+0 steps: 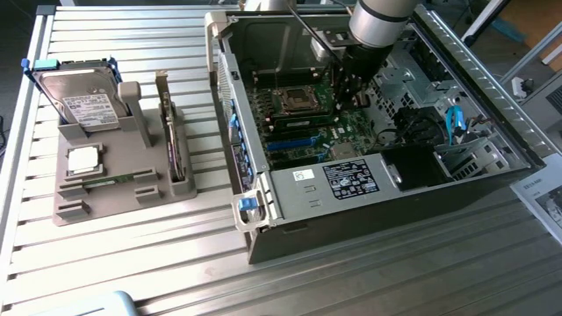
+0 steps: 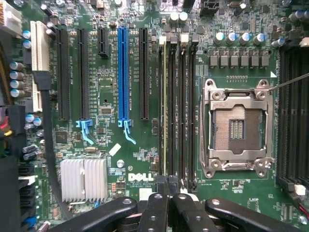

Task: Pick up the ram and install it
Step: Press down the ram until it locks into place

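In the wrist view the ram (image 2: 164,111) stands edge-on in one of the black memory slots (image 2: 181,111), beside the empty CPU socket (image 2: 236,128). It runs the slot's length as a thin, pale-edged strip. My gripper (image 2: 166,191) is shut, its black fingertips pressed together right over the near end of the ram. I cannot tell whether they touch it. In the exterior view my gripper (image 1: 345,104) reaches down into the open computer case (image 1: 263,178), over the motherboard just to that view's right of the CPU socket (image 1: 294,99).
On the exterior view's left, a grey holder (image 1: 105,197) carries a hard drive (image 1: 81,99), a square silver chip (image 1: 83,160) and an upright expansion card (image 1: 171,131). A thin green strip (image 1: 118,178) lies in one low slot. Case walls, cables and a black fan (image 1: 412,164) surround the motherboard.
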Robot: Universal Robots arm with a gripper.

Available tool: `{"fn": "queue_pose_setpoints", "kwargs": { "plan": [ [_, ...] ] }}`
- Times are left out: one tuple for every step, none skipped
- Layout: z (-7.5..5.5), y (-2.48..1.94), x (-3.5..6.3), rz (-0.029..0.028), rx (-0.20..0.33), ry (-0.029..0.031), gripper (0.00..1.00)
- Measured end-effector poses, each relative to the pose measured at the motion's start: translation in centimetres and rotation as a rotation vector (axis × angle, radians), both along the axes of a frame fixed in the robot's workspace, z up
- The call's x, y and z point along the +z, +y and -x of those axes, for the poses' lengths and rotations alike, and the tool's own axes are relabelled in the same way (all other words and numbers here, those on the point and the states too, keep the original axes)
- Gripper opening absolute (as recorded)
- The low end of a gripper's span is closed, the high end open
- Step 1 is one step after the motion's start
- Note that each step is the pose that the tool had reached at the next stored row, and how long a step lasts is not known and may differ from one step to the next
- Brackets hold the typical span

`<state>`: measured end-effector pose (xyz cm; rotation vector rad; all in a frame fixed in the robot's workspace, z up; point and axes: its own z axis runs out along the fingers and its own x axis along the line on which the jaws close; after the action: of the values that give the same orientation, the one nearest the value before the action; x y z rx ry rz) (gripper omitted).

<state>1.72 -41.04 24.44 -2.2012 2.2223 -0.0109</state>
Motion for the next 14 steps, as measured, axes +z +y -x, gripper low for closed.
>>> {"fn": "queue_pose_setpoints", "kwargs": {
  "plan": [
    [0.0,0.00,0.13,0.0010,0.000,0.0000,0.10],
    [0.0,0.01,0.13,0.0010,0.000,0.0000,0.10],
    [0.1,0.01,0.13,0.0010,0.000,0.0000,0.10],
    [0.7,0.04,0.10,0.0012,0.000,-0.0001,0.10],
    [1.6,0.11,0.00,0.0011,0.000,0.0000,0.10],
    [2.9,0.23,-0.15,0.0014,0.000,0.0000,0.10],
    [3.2,0.27,-0.24,0.0013,0.000,0.0000,0.10],
    [3.6,0.31,-0.35,0.0013,0.000,0.0000,0.10],
    [4.0,0.35,-0.46,0.0013,0.000,0.0000,0.10],
    [4.6,0.39,-0.57,0.0013,0.000,0.0001,0.10],
    [5.1,0.41,-0.64,0.0014,0.000,0.0001,0.10],
    [6.2,0.42,-0.65,0.0012,0.000,-0.0001,0.10],
    [7.0,0.42,-0.65,0.0013,0.000,-0.0004,0.10],
    [7.4,0.43,-0.66,0.0011,0.000,-0.0006,0.10]
  ]
}}
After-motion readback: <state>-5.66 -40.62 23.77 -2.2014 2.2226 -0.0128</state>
